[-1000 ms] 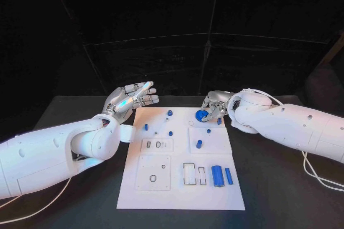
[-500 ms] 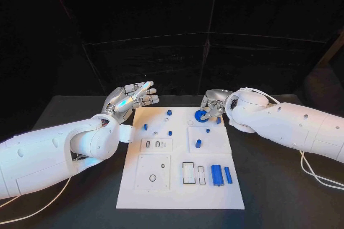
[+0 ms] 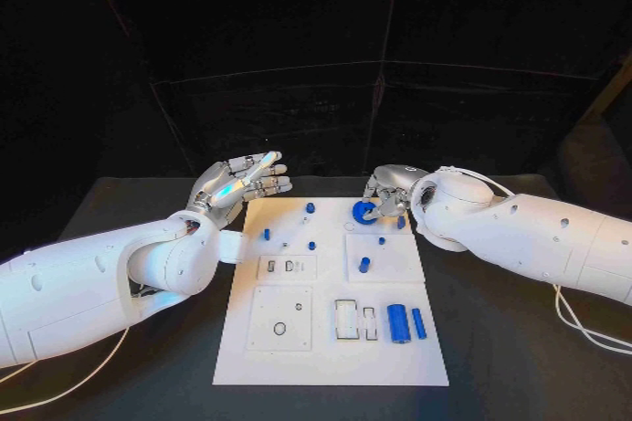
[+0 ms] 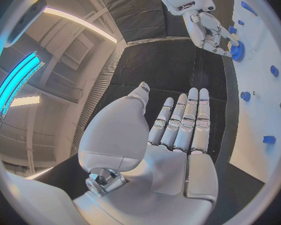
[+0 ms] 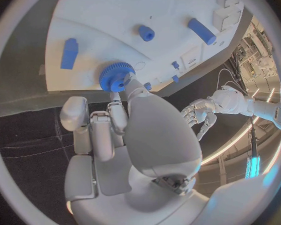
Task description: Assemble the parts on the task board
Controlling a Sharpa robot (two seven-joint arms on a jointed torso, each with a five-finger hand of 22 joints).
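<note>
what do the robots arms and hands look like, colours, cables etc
Both arms are glossy white with rounded, bulbous shells. The left arm and right arm each end in a silver metallic hand: left hand, right hand. Thin white cables loop beside each arm.

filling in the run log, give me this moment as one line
right hand: holds blue gear at far end of task board | left hand: open, raised beside board, holds nothing | phase: placing gear

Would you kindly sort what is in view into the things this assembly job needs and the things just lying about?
Job:
task board
blue gear, held by right hand
small blue pegs
two blue cylinders
left hand, raised, holding nothing

Lying about:
black table
white cable
</note>
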